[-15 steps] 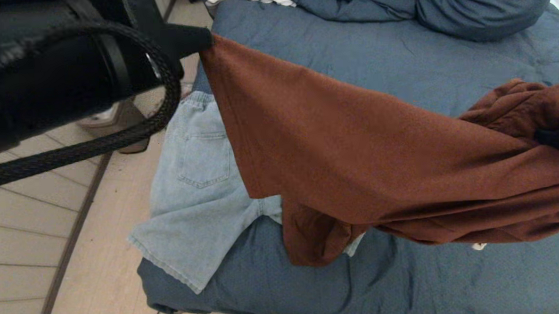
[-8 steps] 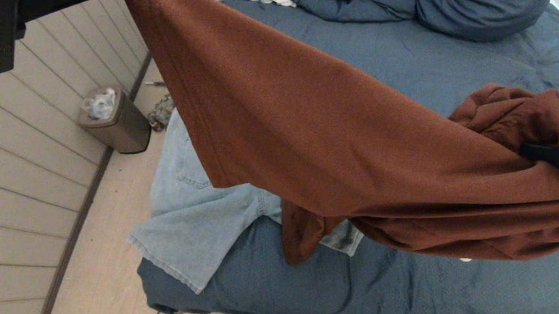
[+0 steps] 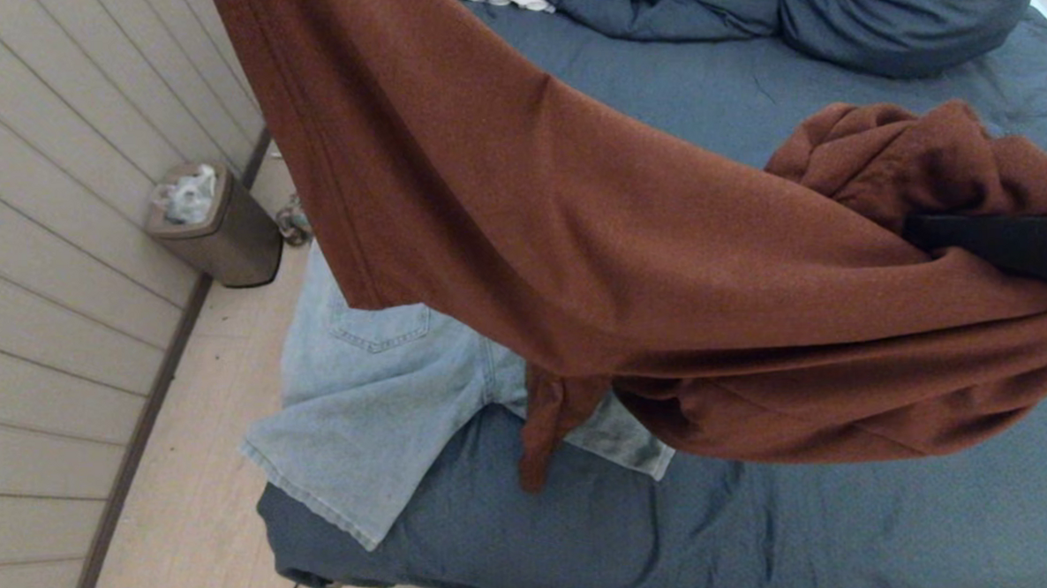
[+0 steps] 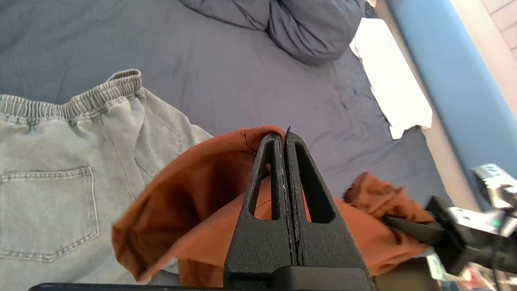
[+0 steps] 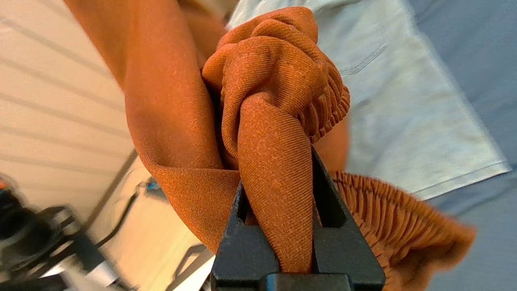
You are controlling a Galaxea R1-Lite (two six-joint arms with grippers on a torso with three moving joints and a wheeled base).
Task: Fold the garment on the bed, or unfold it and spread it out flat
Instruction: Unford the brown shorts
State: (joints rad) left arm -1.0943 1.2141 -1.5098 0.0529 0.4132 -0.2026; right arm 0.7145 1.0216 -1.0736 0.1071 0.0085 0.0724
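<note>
Two grippers hold the rust-brown garment (image 3: 575,265) stretched in the air above the bed (image 3: 852,527). At upper left the garment runs off the head view, hiding the left gripper (image 4: 285,137); its wrist camera shows both fingers clamped flat on a cloth edge. Beneath, light denim shorts (image 3: 378,397) lie on the bed's near-left corner, partly covered. On the right, the right gripper (image 3: 927,232) pinches a bunched wad, fabric swallowing its fingertips.

right claw (image 5: 278,169) clamped on bunched rust garment (image 5: 278,81), denim shorts (image 5: 404,121) behind.
</note>
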